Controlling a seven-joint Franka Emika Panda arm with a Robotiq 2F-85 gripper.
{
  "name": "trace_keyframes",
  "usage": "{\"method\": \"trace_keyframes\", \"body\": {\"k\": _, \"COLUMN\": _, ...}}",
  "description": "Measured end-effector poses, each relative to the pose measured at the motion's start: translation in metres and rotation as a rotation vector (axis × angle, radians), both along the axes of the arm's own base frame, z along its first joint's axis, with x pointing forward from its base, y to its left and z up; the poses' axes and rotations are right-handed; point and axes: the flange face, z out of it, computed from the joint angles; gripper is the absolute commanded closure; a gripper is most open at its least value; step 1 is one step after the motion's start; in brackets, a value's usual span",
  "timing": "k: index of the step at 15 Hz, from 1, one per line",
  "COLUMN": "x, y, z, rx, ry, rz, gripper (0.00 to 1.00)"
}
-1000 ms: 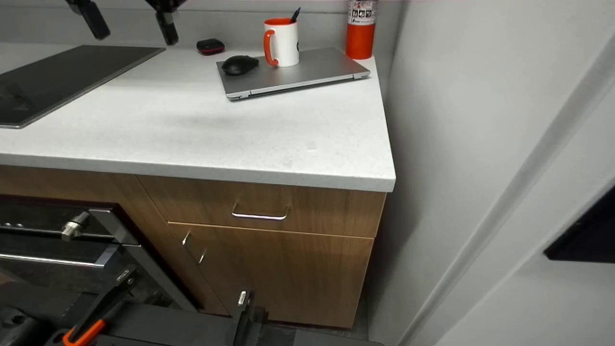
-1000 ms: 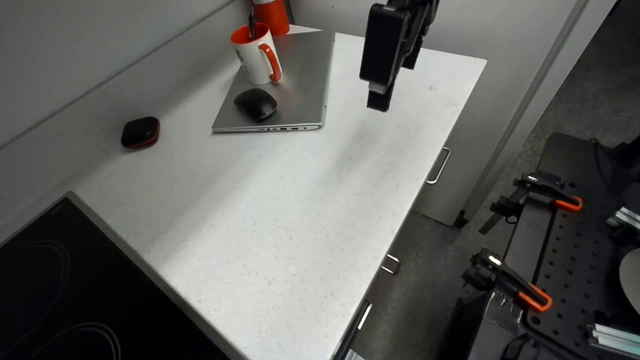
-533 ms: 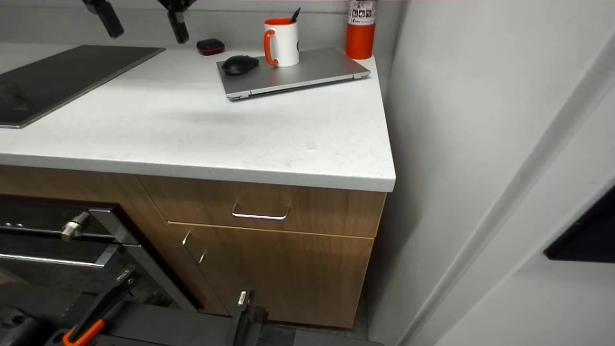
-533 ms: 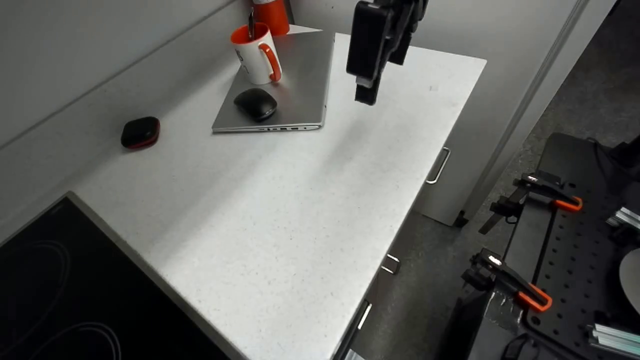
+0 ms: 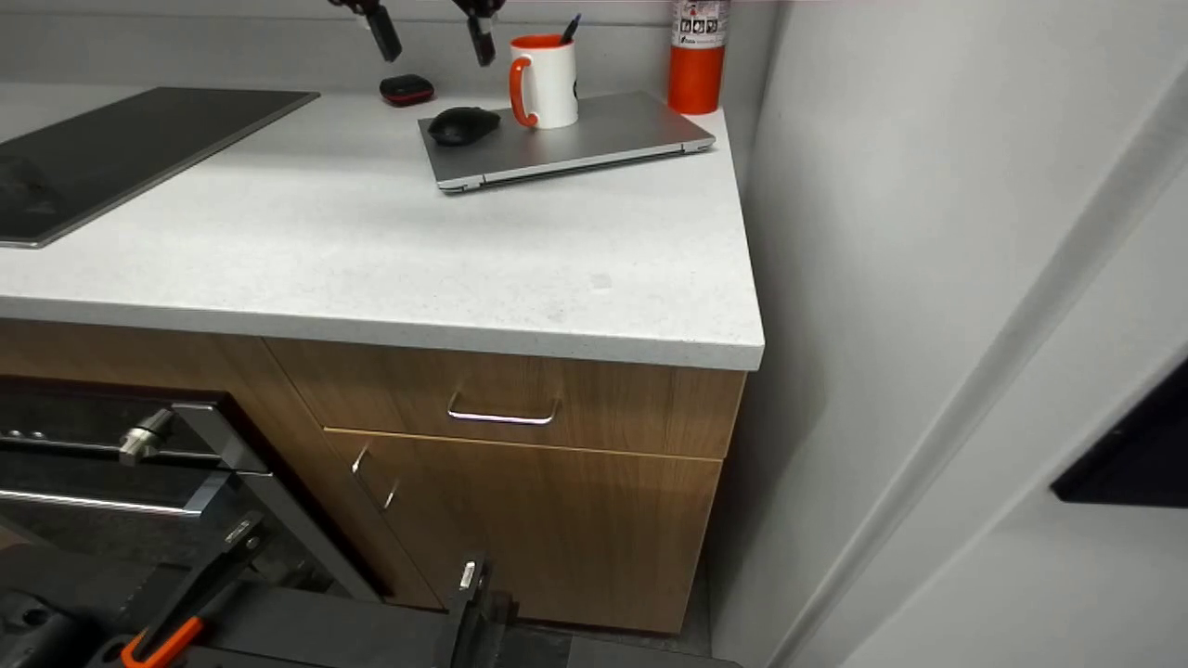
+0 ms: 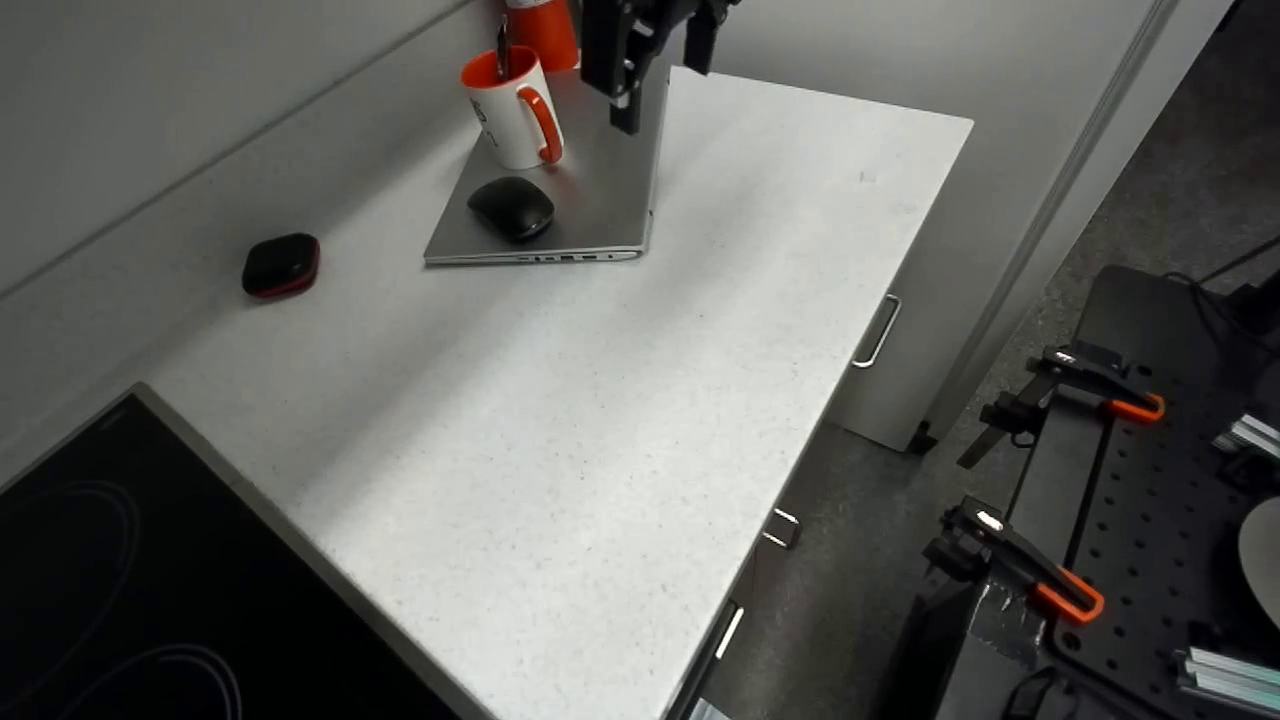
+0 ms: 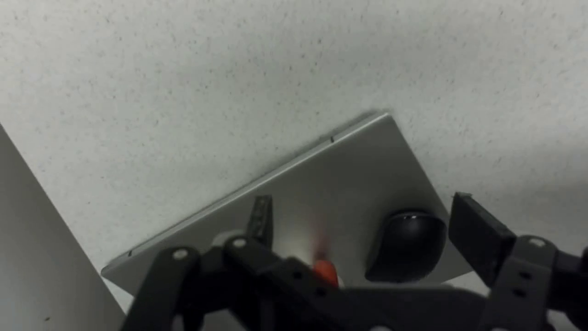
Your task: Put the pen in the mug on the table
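Note:
The mug [image 5: 553, 88] is white with an orange-red rim, inside and handle. It stands upright on the grey laptop, which lies on the white table [image 5: 371, 250]. The black pen [image 5: 570, 30] leans inside the mug, its upper end above the rim; the pen [image 6: 503, 50] and mug [image 6: 515, 120] show in both exterior views. My gripper [image 5: 436, 51] is open, with nothing between its fingers, raised beside the mug on its handle side. In the wrist view the gripper [image 7: 360, 200] spreads wide over the laptop; only a bit of the mug's orange part [image 7: 325, 271] shows, and the pen is hidden.
A black mouse [image 6: 511, 208] sits on the laptop [image 6: 610, 190] beside the mug. A small black and red case [image 6: 281, 265] lies near the back wall. A red container with a white label [image 5: 696, 79] stands at the back corner. A black cooktop [image 5: 139, 139] is set into the counter.
My open gripper has moved toward the mug, to the right in an exterior view, and is now close beside it above the laptop. The mug, pen and mouse have not moved.

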Motion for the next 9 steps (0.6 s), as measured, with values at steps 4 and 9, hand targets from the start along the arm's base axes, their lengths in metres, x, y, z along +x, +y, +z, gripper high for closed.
{"method": "trace_keyframes", "body": {"k": 4, "x": 0.033, "y": -0.004, "z": -0.006, "rx": 0.019, "ry": -0.018, "rz": -0.066, "gripper": 0.00}}
{"method": "trace_keyframes", "body": {"k": 9, "x": 0.032, "y": -0.004, "z": -0.008, "rx": 0.019, "ry": -0.013, "rz": -0.065, "gripper": 0.00}}
